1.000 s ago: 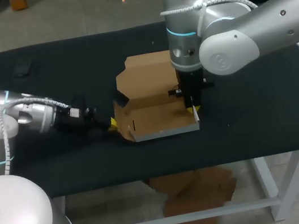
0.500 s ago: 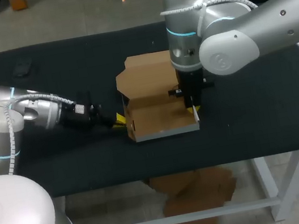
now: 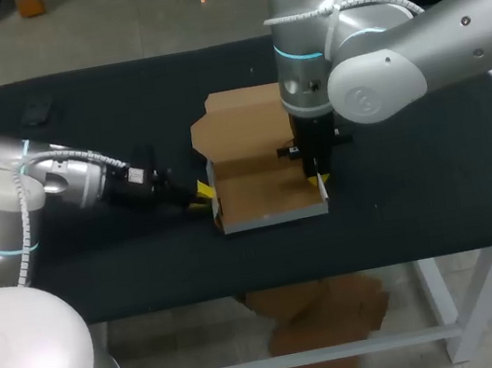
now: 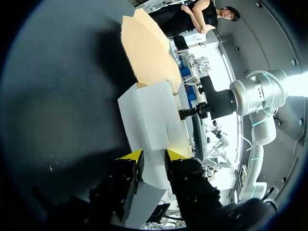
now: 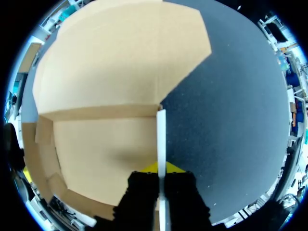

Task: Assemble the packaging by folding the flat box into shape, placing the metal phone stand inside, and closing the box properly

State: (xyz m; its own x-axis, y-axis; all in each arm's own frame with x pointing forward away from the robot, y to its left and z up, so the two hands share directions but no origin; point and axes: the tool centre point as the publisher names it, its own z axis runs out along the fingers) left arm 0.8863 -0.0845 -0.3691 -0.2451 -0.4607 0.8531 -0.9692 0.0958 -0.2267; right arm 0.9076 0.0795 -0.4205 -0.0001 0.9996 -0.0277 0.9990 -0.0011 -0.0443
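Box [image 3: 262,195] half-formed, lid [image 3: 240,119] open, no stand inside yet; right gripper [image 3: 320,183] pinches right wall [image 5: 160,139], left gripper [image 3: 198,193], fingers parted, presses left wall [image 4: 144,115].

Head view: even overhead light; the black table [image 3: 438,199] reads dim, the box [image 3: 261,191] evenly lit. Right wrist view: soft shadow on the box floor. Left wrist view: strong glare on the right arm [image 4: 262,91]; table dark.

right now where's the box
In the head view the box sits at the middle of the table, with the left gripper against its left wall and the right gripper on its right wall.
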